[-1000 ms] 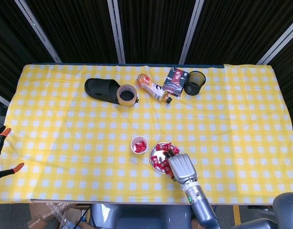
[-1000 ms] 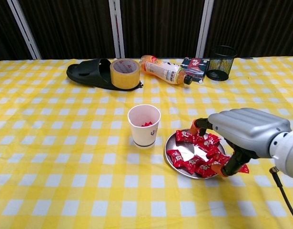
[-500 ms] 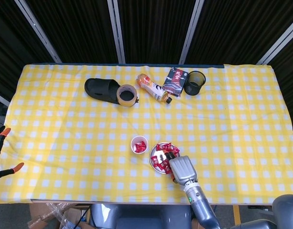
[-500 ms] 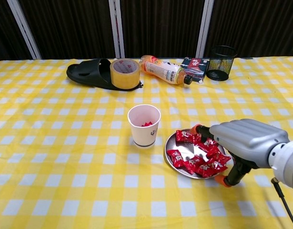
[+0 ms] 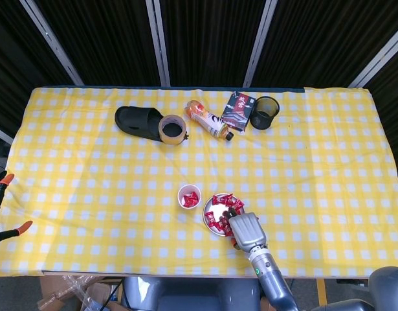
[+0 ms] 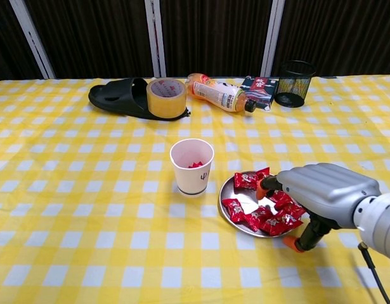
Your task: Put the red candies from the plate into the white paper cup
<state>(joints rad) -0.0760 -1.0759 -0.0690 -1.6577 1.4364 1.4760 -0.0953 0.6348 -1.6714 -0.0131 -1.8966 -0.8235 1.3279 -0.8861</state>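
Right hand (image 6: 321, 196) over steel plate (image 6: 238, 225), not yet pinching a red candy (image 6: 263, 173). Next: close on a candy.

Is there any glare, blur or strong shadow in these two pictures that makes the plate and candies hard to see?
Chest view: sharp and evenly lit; the metal plate shows a pale reflection on its bare middle, and the right hand covers its right edge. Head view: also sharp, soft shadows only, but the candies are small and the hand hides part of the plate.
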